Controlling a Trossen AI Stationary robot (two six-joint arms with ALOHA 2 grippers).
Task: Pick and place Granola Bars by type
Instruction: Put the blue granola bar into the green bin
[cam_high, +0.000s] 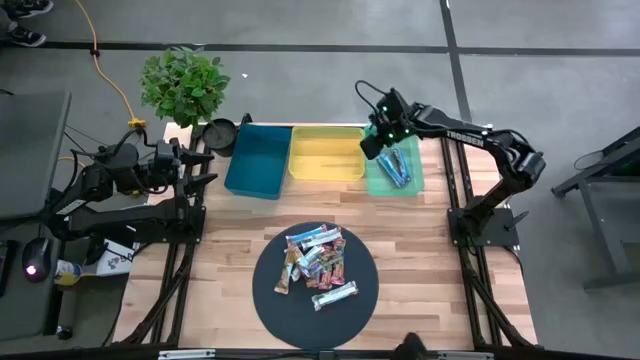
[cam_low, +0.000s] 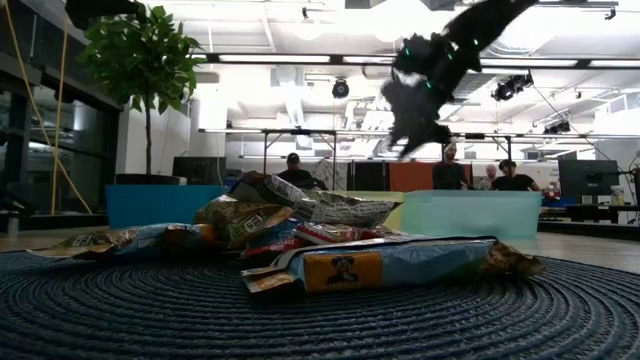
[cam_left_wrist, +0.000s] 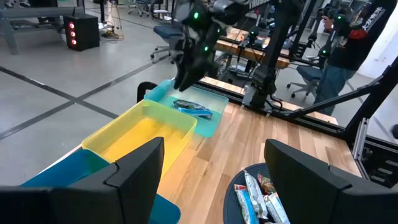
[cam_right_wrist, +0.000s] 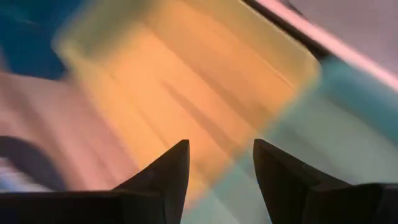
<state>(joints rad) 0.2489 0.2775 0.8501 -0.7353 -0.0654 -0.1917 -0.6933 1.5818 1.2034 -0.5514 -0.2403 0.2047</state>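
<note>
We see blue bars (cam_high: 393, 168) in the green bin (cam_high: 412, 183) at the table's far edge; the yellow bin (cam_high: 326, 155) holds nothing. Our right gripper (cam_high: 372, 145) hovers open, empty, over their shared wall. Remaining Granola Bars (cam_high: 316, 262) pile on the round mat (cam_high: 268, 297). The low view shows people (cam_low: 293, 171) beyond.

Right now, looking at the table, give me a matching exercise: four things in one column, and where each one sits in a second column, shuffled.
Things:
1. blue-wrapped bars
2. pile of mixed bars
3. yellow bin
4. left gripper

Places:
A. between the blue bin and the green bin
B. on the dark round mat
C. inside the green bin
D. at the table's left edge, near the potted plant

Pairs: 1-C, 2-B, 3-A, 4-D
</note>
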